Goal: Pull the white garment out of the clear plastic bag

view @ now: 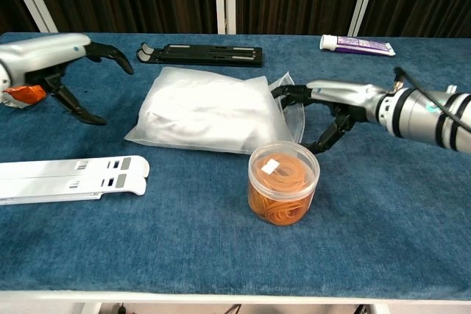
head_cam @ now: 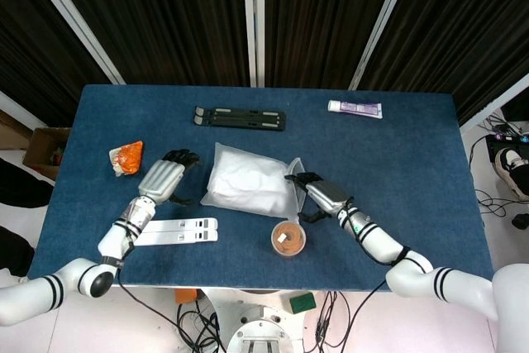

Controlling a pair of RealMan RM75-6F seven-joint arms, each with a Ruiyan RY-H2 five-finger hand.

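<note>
Bag (view: 210, 112) of clear plastic lies mid-counter (view: 383, 204) with the white garment (head_cam: 244, 181) inside, just behind the jar of rubber bands (view: 283, 182). My right hand (view: 324, 104) is at the bag's right end, fingers on its raised open edge; they don't grip it. My left hand (view: 55, 60) hovers open just beside the bag's left end, apart from it.

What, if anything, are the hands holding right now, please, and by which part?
The right hand is wide open, not gripping the clear plastic bag at its open right end; the left hand holds nothing.
</note>
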